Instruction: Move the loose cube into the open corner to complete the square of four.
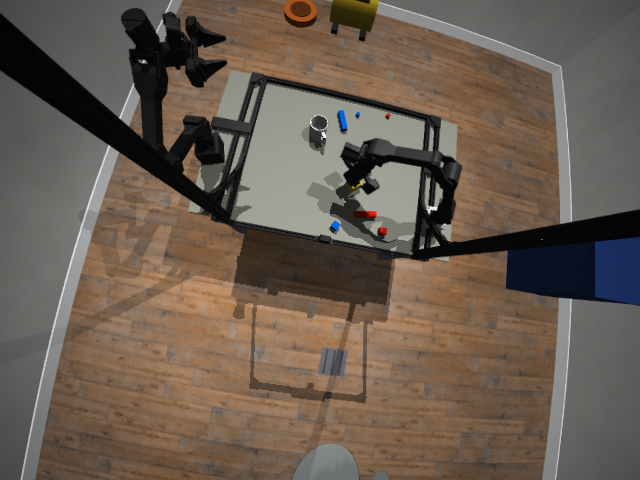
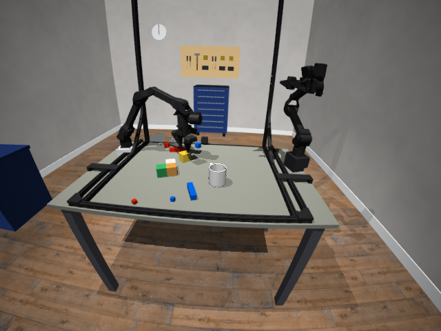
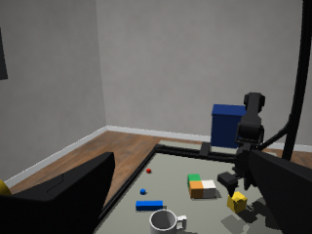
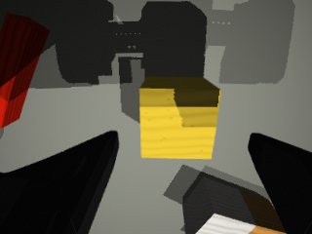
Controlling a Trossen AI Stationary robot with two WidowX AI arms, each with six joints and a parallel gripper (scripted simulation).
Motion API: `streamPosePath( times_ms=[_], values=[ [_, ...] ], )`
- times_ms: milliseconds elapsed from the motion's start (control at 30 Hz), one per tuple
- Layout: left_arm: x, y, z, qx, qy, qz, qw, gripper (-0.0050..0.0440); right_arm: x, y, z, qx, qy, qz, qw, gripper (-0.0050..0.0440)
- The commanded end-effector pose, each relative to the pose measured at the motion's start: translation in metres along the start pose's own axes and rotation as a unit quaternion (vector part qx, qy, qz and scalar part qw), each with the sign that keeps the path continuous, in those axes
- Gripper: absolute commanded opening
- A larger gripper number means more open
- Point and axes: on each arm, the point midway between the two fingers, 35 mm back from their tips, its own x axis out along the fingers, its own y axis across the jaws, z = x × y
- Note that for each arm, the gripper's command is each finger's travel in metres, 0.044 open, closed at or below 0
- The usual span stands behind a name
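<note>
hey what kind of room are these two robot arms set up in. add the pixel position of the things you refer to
Probably a workshop or robotics lab: a pegboard (image 2: 210,71) of hand tools hangs on the wall, a blue drawer cabinet (image 2: 211,107) stands below it, and the arms share a framed worktable (image 1: 279,170) (image 2: 245,171).

Both arms blk, chunky joints; blk grippers (image 1: 225,50) (image 1: 357,182) (image 3: 181,163) (image 4: 183,136) w/ tapered fingers.
</note>
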Motion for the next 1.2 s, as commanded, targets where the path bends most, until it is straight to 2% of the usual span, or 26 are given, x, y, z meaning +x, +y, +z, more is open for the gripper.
streamPosePath(
  times_ms=[0, 1167],
  values=[
    [0.0, -0.002, 0.0, -0.001, 0.0, -0.003, 1.0, 0.04, 0.008, 0.001, 0.0, 0.004, 0.002, 0.008, 1.0, 0.0368],
    [0.0, -0.002, 0.0, -0.001, 0.0, -0.003, 1.0, 0.04, 0.059, 0.002, 0.0, 0.007, 0.001, 0.008, 1.0, 0.0368]
  ],
)
